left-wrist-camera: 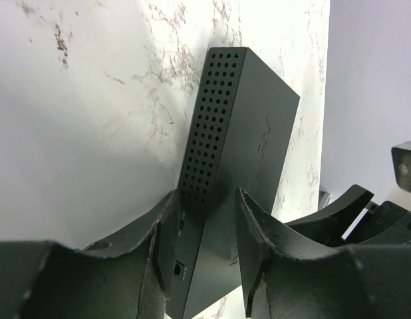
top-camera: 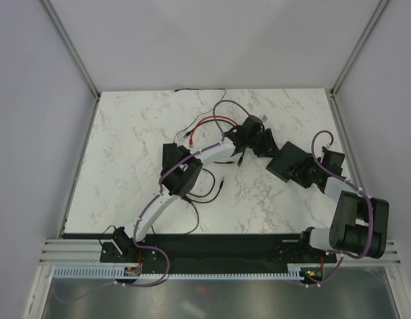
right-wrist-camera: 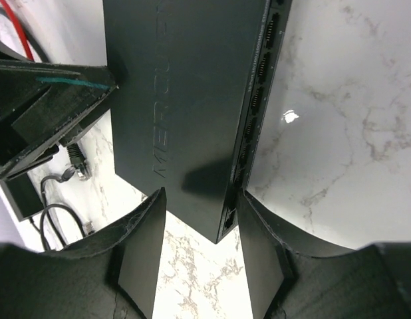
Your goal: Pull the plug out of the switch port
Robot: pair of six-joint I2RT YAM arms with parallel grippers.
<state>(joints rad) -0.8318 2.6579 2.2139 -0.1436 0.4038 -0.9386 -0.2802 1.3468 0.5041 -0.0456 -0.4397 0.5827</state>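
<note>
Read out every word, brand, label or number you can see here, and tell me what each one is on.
"MERCU": faint letters on the top of the black switch box, right wrist view; the letters after them are too dim to read.
Possible tiny print beside its ports: too small to read.
Nothing else is legible.

switch ports (right-wrist-camera: 255, 113) face open marble (right-wrist-camera: 338, 133), L claw (left-wrist-camera: 207, 226) + cables (right-wrist-camera: 76, 159) behind

Lab robot cell, marble-look table (top-camera: 126, 146), plain walls (top-camera: 32, 100), aluminium frame (top-camera: 72, 46)
</note>
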